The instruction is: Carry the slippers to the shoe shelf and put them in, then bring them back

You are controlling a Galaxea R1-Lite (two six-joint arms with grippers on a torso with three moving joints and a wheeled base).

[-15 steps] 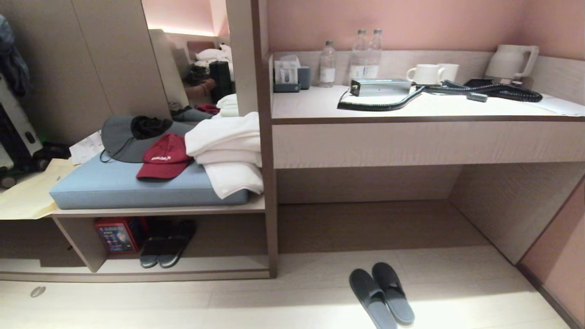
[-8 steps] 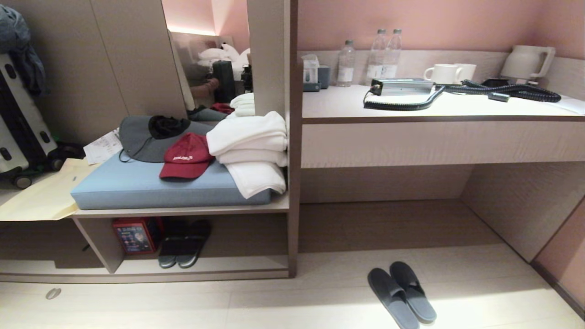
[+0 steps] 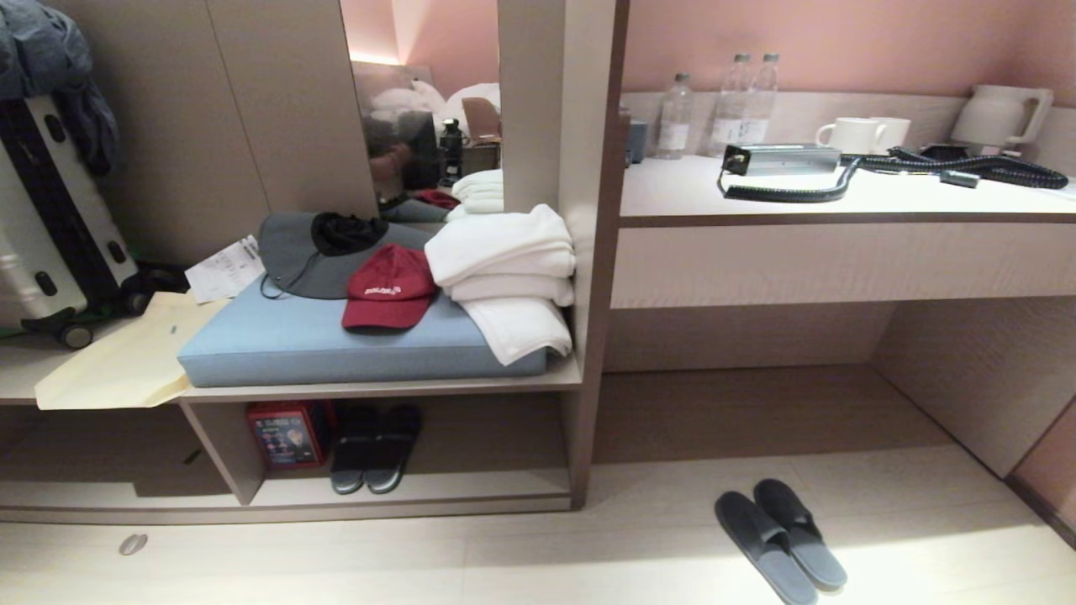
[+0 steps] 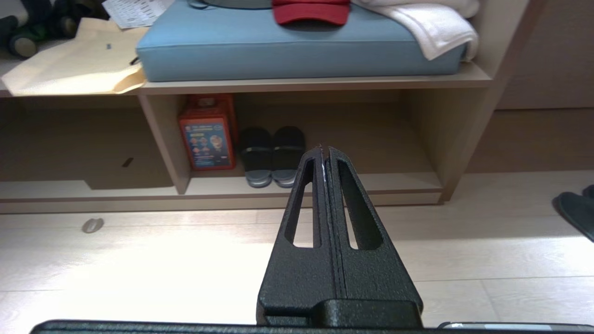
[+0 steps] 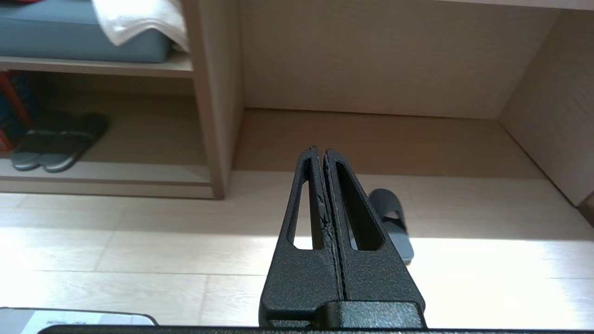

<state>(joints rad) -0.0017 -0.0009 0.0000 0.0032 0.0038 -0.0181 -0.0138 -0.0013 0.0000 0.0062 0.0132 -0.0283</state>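
Observation:
The grey-blue slippers lie side by side on the pale floor in front of the desk recess, at the head view's lower right. The shoe shelf is the low open compartment under the blue cushion, to their left. Neither arm shows in the head view. My left gripper is shut and empty, held above the floor and facing the shoe shelf; one slipper's edge shows far to the side. My right gripper is also shut and empty, with one slipper partly hidden behind its fingers.
A darker pair of slippers and a red box sit inside the shelf's left part. The blue cushion above holds caps and white towels. A suitcase stands at the left; the desk carries bottles, mugs, a kettle and a cable.
The whole picture has slid to the right, so the camera has moved leftward. The slippers and the other things keep their places; neither gripper has changed.

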